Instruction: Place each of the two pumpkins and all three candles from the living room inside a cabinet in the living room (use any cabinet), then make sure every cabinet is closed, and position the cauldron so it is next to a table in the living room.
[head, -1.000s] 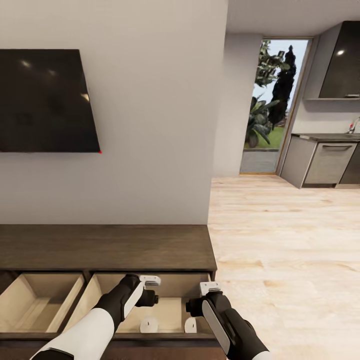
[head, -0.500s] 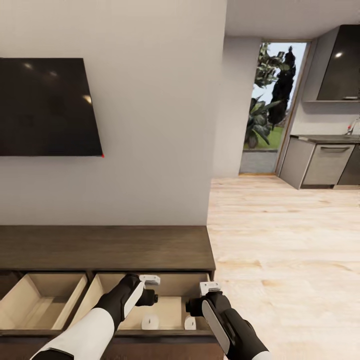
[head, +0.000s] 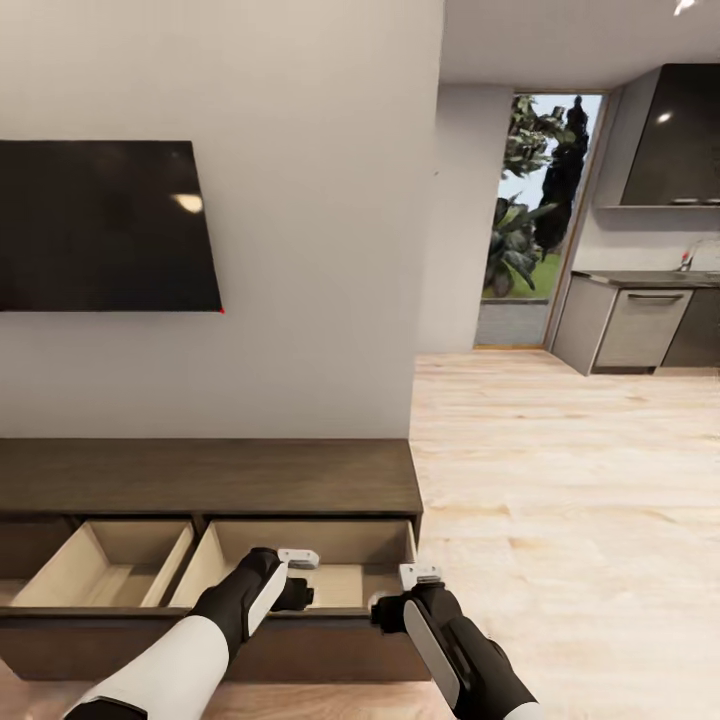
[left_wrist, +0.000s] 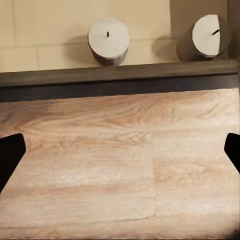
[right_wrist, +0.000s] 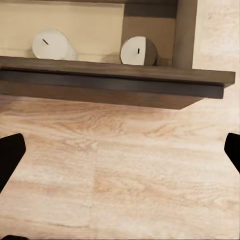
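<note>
Two candles stand upright in the right-hand open drawer of the cabinet (head: 210, 475): one candle (left_wrist: 108, 40) sits against the drawer's near wall, and the second candle (left_wrist: 210, 35) is in the near right corner, close beside the first but not touching it. The right wrist view shows the same pair behind the dark drawer front. A second drawer (head: 100, 565) to the left is open too, its pale inside bare where it shows.

Against the earlier head pictures, the whole view has drawn back from the cabinet: the drawer fronts now show full height with floor (head: 560, 480) in front of them, and the candles, seen then between the arms, are hidden behind the drawer front. The TV (head: 100, 225) sits further right on the wall.

The left hand (head: 299, 559) and right hand (head: 420, 574) hang over the floor just near of the drawer front, both released, fingers spread wide and holding nothing
</note>
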